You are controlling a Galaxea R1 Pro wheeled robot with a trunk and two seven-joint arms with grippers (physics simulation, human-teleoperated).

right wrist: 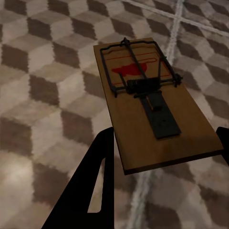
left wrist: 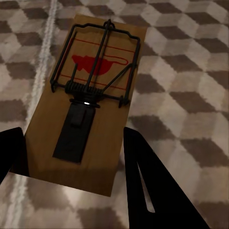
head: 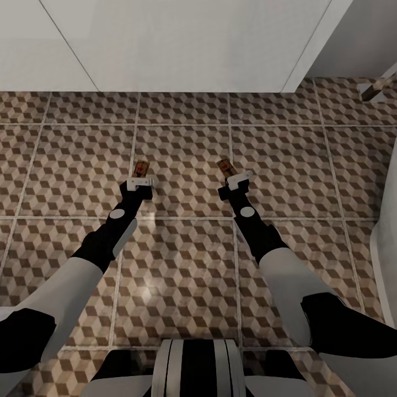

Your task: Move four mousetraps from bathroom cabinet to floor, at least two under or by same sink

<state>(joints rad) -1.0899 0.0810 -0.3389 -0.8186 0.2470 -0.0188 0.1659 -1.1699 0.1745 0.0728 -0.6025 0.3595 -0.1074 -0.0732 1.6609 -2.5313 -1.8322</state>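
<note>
Both grippers (head: 141,180) (head: 238,179) clamp mousetraps (head: 142,167) (head: 225,166) above open floor (head: 182,259).

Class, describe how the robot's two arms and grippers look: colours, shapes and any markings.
Both arms have bulky white upper segments, then slimmer black forearms, each bearing a white oval patch. At the wrists sit white blocks. The left gripper and right gripper end in flat black, tapering fingers, one with a narrow slot. No cables visible.
</note>
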